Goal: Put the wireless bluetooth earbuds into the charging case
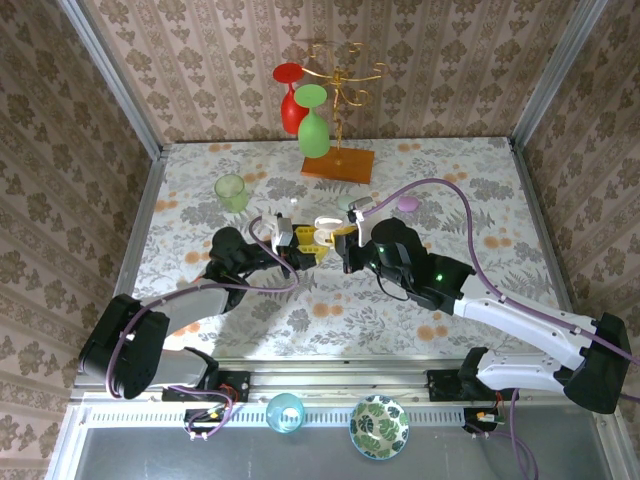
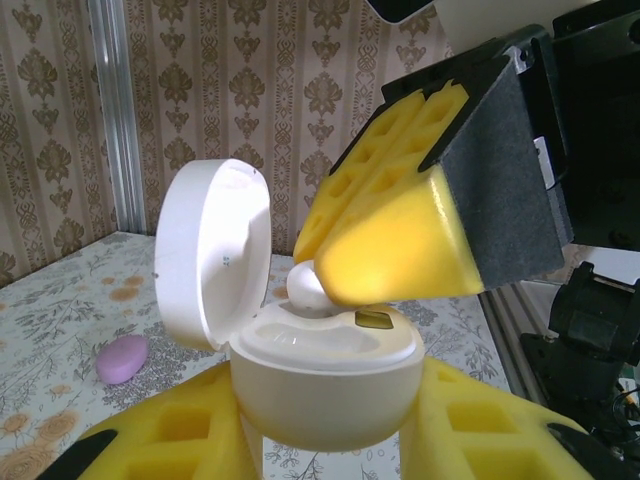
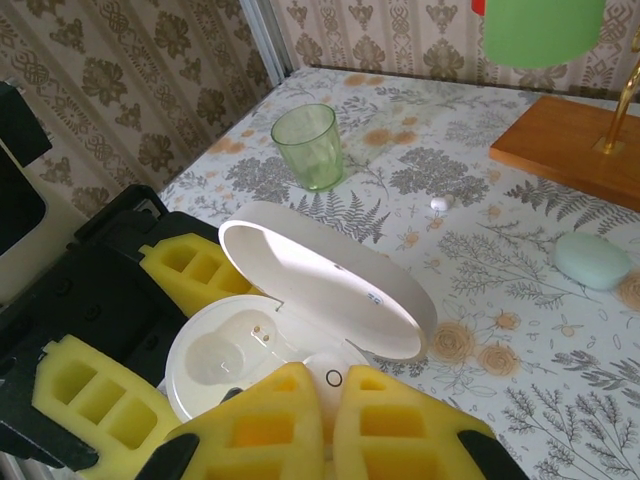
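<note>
The white charging case (image 2: 325, 385) is held above the table with its lid (image 2: 215, 250) swung open; my left gripper (image 2: 330, 445) is shut on its base, one yellow pad on each side. My right gripper (image 3: 332, 385) is shut on a white earbud (image 3: 335, 375) and holds it at the near socket of the case (image 3: 230, 360). From the left wrist, the earbud (image 2: 308, 285) rests on the case's rim under the right gripper's yellow fingers (image 2: 400, 240). The far socket is empty. Another tiny earbud (image 3: 438, 203) lies on the table. Both grippers meet at the case (image 1: 325, 226) mid-table.
A green cup (image 1: 231, 191) stands at the back left. A wooden-based rack (image 1: 338, 162) with red and green glasses stands at the back. A pink case (image 1: 408, 203) and a mint case (image 3: 592, 260) lie behind the grippers. A blue cup (image 1: 285, 412) and a bowl (image 1: 379, 427) sit below the table's near edge.
</note>
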{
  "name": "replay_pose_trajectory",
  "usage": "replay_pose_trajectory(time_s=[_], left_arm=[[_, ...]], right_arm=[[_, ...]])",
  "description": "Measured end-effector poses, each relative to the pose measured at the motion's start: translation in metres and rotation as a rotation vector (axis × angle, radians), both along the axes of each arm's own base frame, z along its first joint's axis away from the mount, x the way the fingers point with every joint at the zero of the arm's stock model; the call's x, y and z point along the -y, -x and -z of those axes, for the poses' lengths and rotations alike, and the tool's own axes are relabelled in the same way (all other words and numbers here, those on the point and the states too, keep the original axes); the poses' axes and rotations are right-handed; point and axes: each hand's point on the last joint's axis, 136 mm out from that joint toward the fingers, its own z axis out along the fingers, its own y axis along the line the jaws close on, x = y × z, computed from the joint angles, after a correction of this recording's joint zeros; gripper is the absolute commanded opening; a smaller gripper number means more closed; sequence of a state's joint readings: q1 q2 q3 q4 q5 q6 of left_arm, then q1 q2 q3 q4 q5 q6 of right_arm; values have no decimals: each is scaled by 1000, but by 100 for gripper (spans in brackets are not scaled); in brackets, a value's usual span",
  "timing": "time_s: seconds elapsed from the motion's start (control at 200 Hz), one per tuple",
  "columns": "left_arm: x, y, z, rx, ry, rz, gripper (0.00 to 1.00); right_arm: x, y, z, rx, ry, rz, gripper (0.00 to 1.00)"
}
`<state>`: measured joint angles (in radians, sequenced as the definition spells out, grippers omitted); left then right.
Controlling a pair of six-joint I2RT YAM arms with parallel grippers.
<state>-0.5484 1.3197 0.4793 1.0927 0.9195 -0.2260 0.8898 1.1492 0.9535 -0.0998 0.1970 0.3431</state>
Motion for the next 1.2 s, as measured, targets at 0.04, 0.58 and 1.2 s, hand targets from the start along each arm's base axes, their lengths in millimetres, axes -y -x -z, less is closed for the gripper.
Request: replay_pose_trajectory(time_s=[0.04,0.58,1.2], left_arm=[[0,0,0,0,0,0,26],[-1,0,-3,16,9,-1,26],[-19,5,-34,100,59,-65,26]], right_arm=[[0,0,0,-2,-2,-3,12],[15,6,-24,19,-89,21,51],[79,-62,49,-118,-216,314,54]])
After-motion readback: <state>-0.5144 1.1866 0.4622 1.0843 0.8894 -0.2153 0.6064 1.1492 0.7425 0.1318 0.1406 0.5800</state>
